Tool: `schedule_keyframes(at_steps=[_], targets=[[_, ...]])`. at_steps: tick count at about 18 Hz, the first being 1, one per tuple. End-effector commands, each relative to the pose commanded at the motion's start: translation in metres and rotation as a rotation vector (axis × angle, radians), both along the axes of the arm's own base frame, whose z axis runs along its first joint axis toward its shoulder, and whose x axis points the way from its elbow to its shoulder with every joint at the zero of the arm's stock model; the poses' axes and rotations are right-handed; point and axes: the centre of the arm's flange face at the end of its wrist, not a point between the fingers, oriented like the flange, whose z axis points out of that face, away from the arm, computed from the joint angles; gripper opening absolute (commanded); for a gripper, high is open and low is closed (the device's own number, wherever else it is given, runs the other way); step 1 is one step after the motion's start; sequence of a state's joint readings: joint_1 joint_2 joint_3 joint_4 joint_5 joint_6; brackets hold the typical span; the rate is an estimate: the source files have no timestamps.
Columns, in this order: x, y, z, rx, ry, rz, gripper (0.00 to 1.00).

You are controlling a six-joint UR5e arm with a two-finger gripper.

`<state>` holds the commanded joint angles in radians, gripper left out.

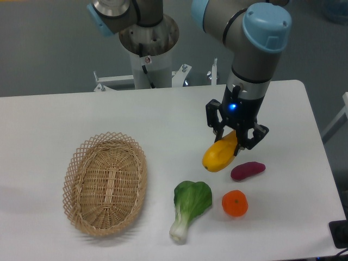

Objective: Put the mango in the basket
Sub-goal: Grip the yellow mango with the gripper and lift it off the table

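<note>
Right of centre: gripper (235, 142) clenched on the upper end of the mango (219, 154), fruit tilted, lower end toward frame bottom-left. Lower left: basket (76, 168) on white table (163, 114). Lower right: sweet potato (247, 171), tangerine (235, 203), bok choy (188, 207).

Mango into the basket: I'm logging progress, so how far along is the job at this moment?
Done: the gripper has reached the mango and its fingers close around the fruit's upper end. In hand: the grasp; the mango has left the table. Left: carrying it across to the wicker basket, which holds nothing, and releasing it there. The sweet potato, tangerine and bok choy lie untouched.
</note>
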<state>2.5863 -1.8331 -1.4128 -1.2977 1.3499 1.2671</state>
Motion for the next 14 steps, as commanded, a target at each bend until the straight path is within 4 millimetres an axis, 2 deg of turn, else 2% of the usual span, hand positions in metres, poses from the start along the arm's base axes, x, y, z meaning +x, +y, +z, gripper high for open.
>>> schedule_keyframes(at_steps=[9, 11, 14], targets=[[0.001, 0.001, -0.007, -0.001, -0.013, 0.022, 0.34], [0.011, 0.021, -0.009, 0.005, -0.017, 0.040, 0.34], [0.023, 0.049, -0.022, 0.031, -0.018, 0.098, 0.34]])
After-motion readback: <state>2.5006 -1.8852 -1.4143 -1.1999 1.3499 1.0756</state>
